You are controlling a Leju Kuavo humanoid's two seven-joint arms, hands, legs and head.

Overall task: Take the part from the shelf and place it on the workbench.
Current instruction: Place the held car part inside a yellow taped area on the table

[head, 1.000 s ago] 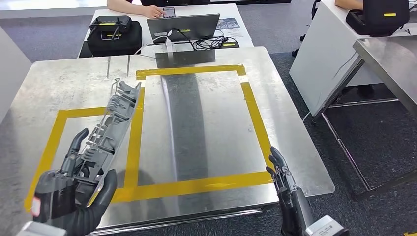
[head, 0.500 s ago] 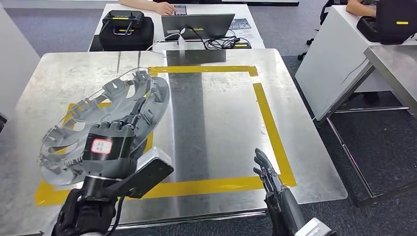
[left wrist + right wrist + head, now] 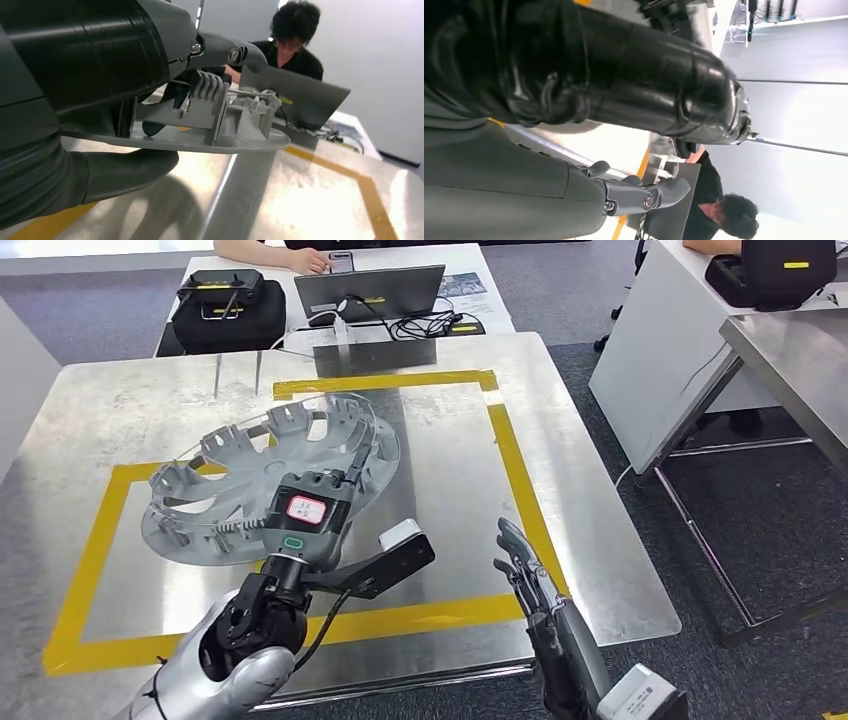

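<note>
The part (image 3: 235, 475) is a grey round wheel cover with ribbed clips along its rim. My left hand (image 3: 305, 515) grips its near edge and holds it nearly flat over the steel workbench (image 3: 440, 470), across the tape line between the two yellow rectangles. In the left wrist view the part (image 3: 225, 127) hangs a little above the bench surface, with my thumb (image 3: 120, 170) under its rim. My right hand (image 3: 525, 575) stands at the bench's near right, fingers straight, holding nothing. The right wrist view shows my right hand (image 3: 589, 85) close up.
Behind the workbench a table carries a laptop (image 3: 370, 292), cables and black cases (image 3: 230, 305); a person (image 3: 295, 40) sits there. Another steel bench (image 3: 790, 350) and a white table with a black case (image 3: 770, 270) stand to the right, across a carpeted aisle.
The left hand has turned the part from edge-on to nearly flat and carried it rightwards, towards the middle of the taped area. The right hand has risen slightly. The camera has shifted a little.
</note>
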